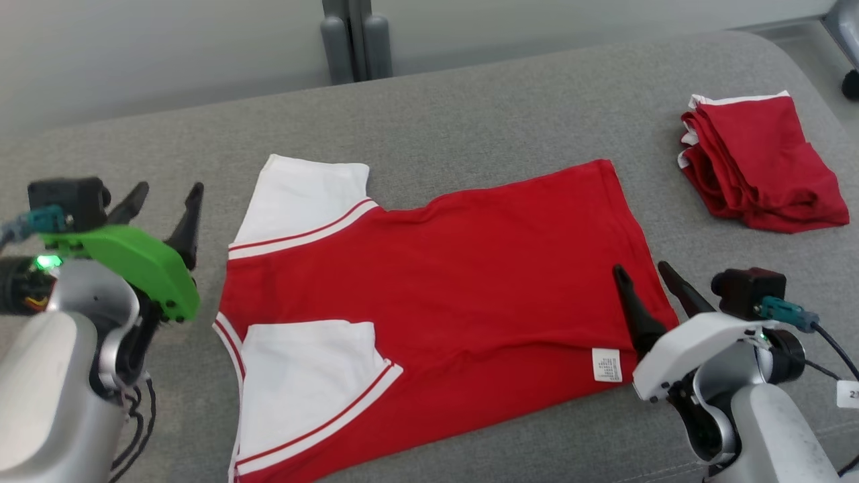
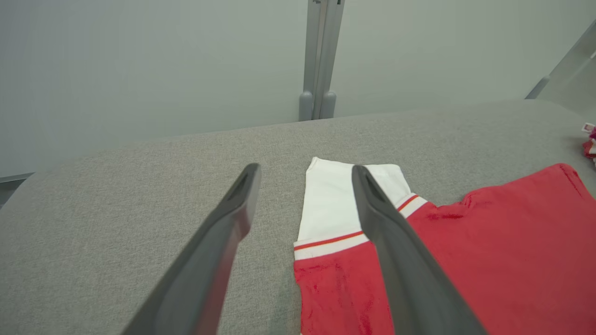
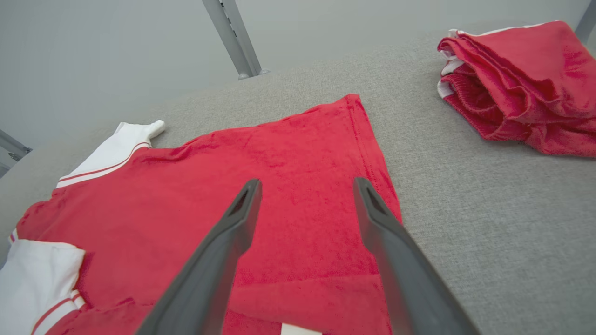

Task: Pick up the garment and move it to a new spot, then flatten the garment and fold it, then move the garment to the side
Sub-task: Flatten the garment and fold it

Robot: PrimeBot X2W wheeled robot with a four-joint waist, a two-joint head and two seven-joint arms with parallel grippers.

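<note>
On the grey cushion [image 1: 470,100], head view: the red shirt [image 1: 436,268] lay spread flat across the middle, its two white sleeves at the robot's left end and its hem at the right end. A small white label [image 1: 606,365] showed at the near hem corner. The left gripper [image 1: 168,191] stood just beside the sleeve end, fingers spread wide, nothing between them. The right gripper [image 1: 641,268] stood over the near hem corner, fingers likewise wide and holding nothing. A folded red cloth [image 1: 758,161] sat well apart at the far right.

Left wrist view: the left gripper [image 2: 305,168] was wide apart. One finger crossed in front of the far white sleeve [image 2: 335,200]; the other lay over bare cushion [image 2: 139,186]. The shirt's red body [image 2: 465,260] ran off to the right. Contact with the cloth could not be judged.

Right wrist view: the right gripper [image 3: 307,182] was wide apart above the shirt [image 3: 233,163], near its hem edge, gripping nothing. The label [image 3: 298,329] was cut by the bottom edge. The folded red cloth [image 3: 521,83] lay at upper right, apart from the shirt.
</note>
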